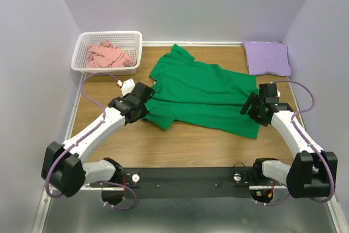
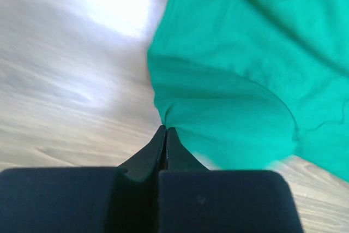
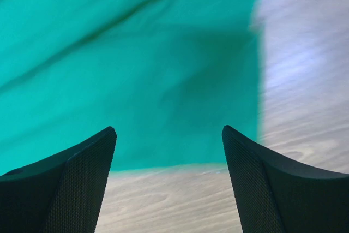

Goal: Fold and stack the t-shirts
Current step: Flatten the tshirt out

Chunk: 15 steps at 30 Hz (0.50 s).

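Observation:
The green t-shirt point(image 1: 202, 92) lies spread across the middle of the table, partly rumpled. My left gripper point(image 1: 143, 102) is shut on the shirt's left edge; in the left wrist view the cloth point(image 2: 234, 80) runs out from my pinched fingertips point(image 2: 165, 131). My right gripper point(image 1: 252, 107) is open above the shirt's right hem; in the right wrist view the green cloth point(image 3: 136, 64) lies just beyond my spread fingers point(image 3: 82, 173). The lavender t-shirt point(image 1: 266, 58) lies folded at the back right. The salmon pink t-shirt point(image 1: 108, 55) is bunched in the basket.
A white lattice basket point(image 1: 107, 37) stands at the back left corner. Pale walls enclose the table on three sides. Bare wood point(image 1: 180, 143) shows along the near side between the arms.

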Motion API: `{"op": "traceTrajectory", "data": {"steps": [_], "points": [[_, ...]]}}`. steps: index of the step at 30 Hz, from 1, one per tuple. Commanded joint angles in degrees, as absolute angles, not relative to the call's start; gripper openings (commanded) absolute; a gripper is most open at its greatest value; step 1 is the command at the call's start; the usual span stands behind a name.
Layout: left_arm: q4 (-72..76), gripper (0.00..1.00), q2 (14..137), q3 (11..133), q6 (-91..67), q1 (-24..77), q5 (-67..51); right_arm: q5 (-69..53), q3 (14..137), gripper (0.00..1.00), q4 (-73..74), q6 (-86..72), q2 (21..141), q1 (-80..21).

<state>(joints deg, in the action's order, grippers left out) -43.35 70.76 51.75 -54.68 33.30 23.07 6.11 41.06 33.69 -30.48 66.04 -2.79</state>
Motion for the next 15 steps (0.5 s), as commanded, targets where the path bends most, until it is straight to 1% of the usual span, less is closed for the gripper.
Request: {"op": "traceTrajectory", "data": {"steps": [1,4,9,11,13,15], "points": [[-42.63,0.00,65.92,52.12,-43.71,29.89,22.16,6.26,39.38,0.84,36.21,-35.32,68.20,4.12],[-40.70,0.00,63.90,51.42,-40.01,28.74,19.69,4.67,38.24,0.82,36.47,-40.22,68.47,6.94],[-35.96,0.00,61.88,51.07,-35.86,27.69,14.78,2.81,35.69,0.79,40.93,-47.63,65.75,7.12],[-34.46,0.00,61.18,50.10,-34.90,27.69,11.61,2.02,35.25,0.73,42.71,-47.90,63.55,7.12],[-32.88,0.00,60.30,48.70,-33.58,27.69,10.37,0.36,34.28,0.63,42.98,-47.46,62.15,7.12],[-32.43,0.00,60.12,47.73,-32.44,27.69,10.11,-3.67,33.14,0.61,42.63,-47.64,62.40,7.03]]}}
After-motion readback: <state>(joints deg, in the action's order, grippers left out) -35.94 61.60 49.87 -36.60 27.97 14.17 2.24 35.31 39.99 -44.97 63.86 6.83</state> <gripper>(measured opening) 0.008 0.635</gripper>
